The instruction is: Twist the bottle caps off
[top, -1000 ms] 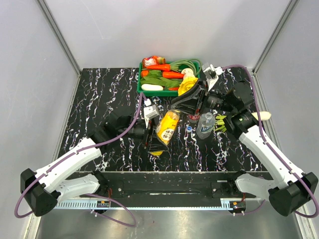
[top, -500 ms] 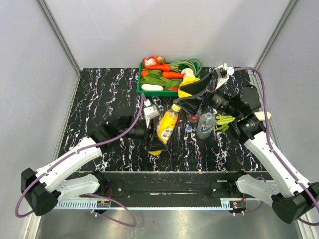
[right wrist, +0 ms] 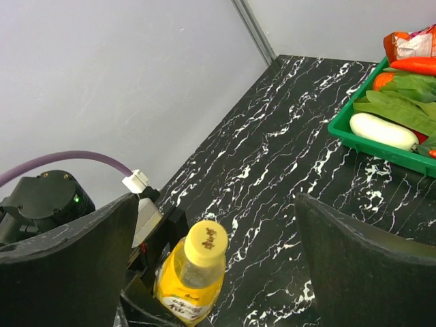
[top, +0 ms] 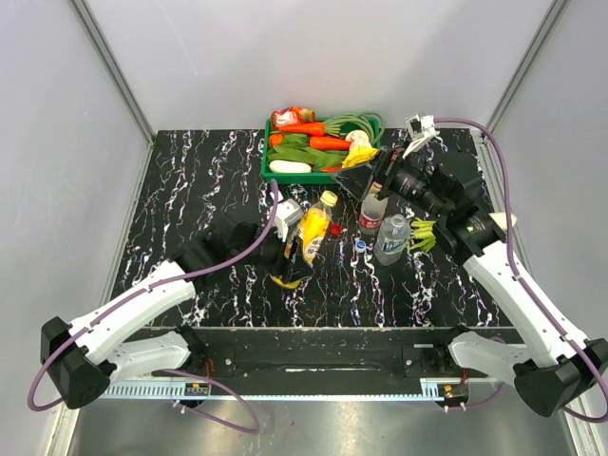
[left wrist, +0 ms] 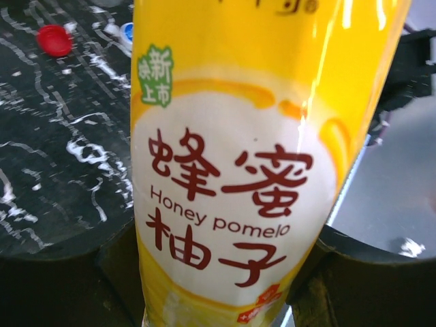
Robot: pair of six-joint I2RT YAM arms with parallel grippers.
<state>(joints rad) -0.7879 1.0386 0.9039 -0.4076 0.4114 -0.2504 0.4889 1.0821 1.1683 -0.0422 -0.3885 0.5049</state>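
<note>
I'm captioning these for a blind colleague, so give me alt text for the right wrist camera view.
A juice bottle with its yellow cap on, framed by the wide-open dark fingers of the right gripper, above a black marbled table. A green tray of vegetables sits at the upper right, and a grey wall fills the background.

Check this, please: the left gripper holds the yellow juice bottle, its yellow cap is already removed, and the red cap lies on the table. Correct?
Not quite. The yellow cap is still on the juice bottle, as the right wrist view shows. The left gripper does hold that bottle, and the red cap lies on the table.
</note>
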